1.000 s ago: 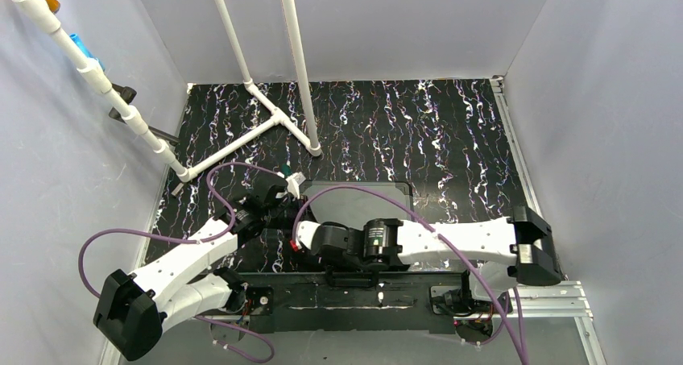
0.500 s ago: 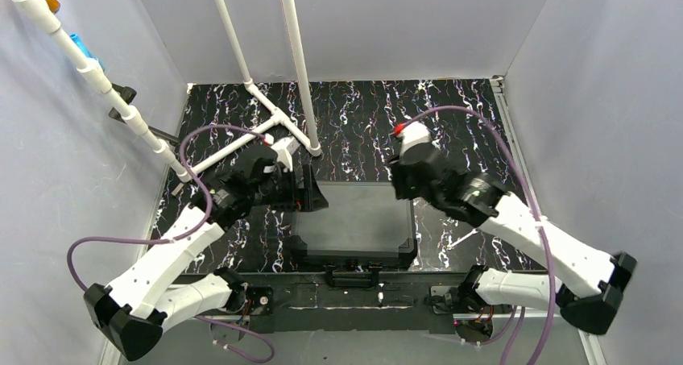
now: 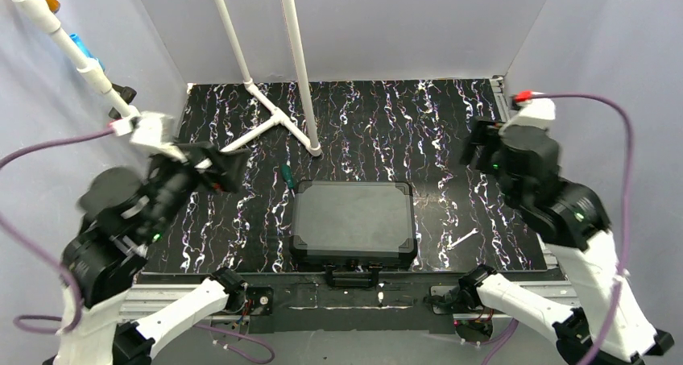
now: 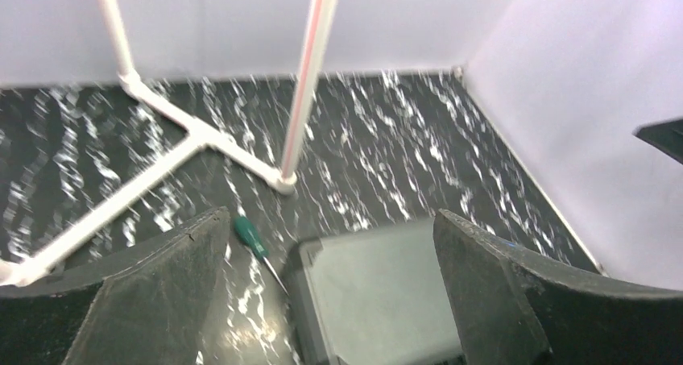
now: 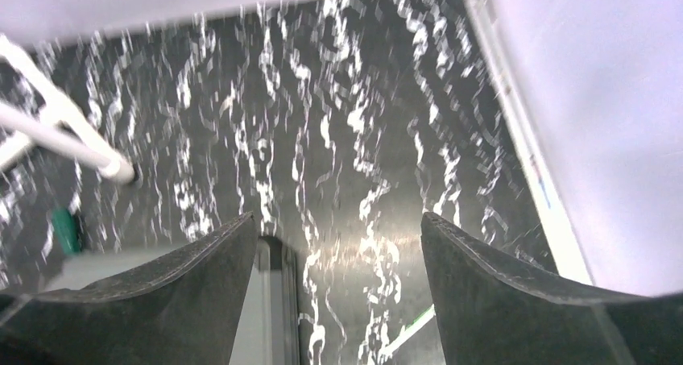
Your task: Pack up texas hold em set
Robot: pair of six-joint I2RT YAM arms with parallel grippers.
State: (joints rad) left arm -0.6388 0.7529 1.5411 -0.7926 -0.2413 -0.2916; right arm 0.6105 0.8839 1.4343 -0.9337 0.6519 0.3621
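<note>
At the near edge of the black, white-veined table, just beyond the two arm bases, the black hard case of the texas hold em set lies flat with its lid shut and its handle turned toward the robot. Right of the case, apart from it, a thin white stick lies at a slant on the table; off the case's far-left corner, close by but not touching, lies a small green-handled tool. Both arms are up and well clear of the case. The left gripper hangs above the table's left side, its fingers spread wide, and its wrist camera looks between them at the tool and the case's lid. The right gripper hangs near the right-hand wall, its fingers likewise wide apart, with bare table showing between them, the edge of the case and the white stick low in its wrist view and the green tool at the left margin. Farther back, a white pipe frame stands on the table's far left part, its uprights rising against the pale back wall.
</note>
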